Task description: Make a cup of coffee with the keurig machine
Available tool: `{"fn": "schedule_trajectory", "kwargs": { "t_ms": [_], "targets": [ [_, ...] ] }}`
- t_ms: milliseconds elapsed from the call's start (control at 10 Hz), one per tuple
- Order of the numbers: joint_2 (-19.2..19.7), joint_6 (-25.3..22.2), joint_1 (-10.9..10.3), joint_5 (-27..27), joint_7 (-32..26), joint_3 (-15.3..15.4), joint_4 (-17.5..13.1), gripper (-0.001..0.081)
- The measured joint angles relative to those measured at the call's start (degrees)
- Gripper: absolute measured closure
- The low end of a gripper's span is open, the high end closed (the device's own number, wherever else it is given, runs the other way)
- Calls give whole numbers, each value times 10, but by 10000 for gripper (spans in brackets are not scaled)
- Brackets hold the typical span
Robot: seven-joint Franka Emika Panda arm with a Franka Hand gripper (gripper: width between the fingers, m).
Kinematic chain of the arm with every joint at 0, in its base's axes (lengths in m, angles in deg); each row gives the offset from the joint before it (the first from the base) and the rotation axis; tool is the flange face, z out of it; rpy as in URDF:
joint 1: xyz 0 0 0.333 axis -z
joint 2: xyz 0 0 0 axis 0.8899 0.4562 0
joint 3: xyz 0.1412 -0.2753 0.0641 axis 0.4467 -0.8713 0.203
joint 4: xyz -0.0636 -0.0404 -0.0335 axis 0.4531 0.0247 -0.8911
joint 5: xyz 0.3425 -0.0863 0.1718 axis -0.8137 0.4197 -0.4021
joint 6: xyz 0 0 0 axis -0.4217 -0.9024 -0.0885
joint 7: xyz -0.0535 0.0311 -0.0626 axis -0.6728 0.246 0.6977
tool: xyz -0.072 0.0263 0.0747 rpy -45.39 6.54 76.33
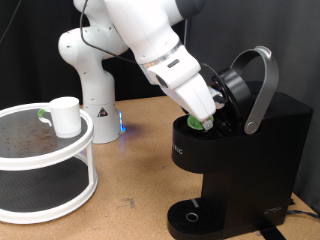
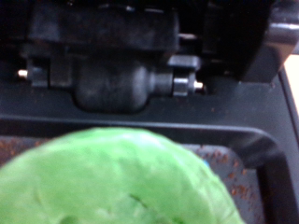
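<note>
Pod-loading is under way: hand (image 1: 203, 120), clamped on the green-topped pod (image 1: 195, 123), hangs mid-frame over the open keurig machine (image 1: 240, 165), needing careful seating.

Robot arm (image 1: 150, 40): glossy white rounded casing, dark grey joint band near the top, thin silver seam line at the wrist segment. End effector (image 1: 205, 108): white tapered housing. Black cable along the upper links.

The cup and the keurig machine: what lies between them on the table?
In the exterior view, the robot arm's white base and bare brown table lie between the cup on its white round shelf and the keurig machine.
</note>
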Motion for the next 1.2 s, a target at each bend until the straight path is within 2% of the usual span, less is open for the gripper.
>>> {"fn": "schedule_trajectory", "kwargs": {
  "t_ms": [300,600,900,1200],
  "targets": [
    [-7,-48,3,-15,-25,-6,-14,-1],
    [-13,-85,3,14,-25,-6,-12,-1],
    [-12,-105,2,16,-23,-4,-5,-1],
    [-12,-105,0,-1,-30,2,0,-1]
  ]
}}
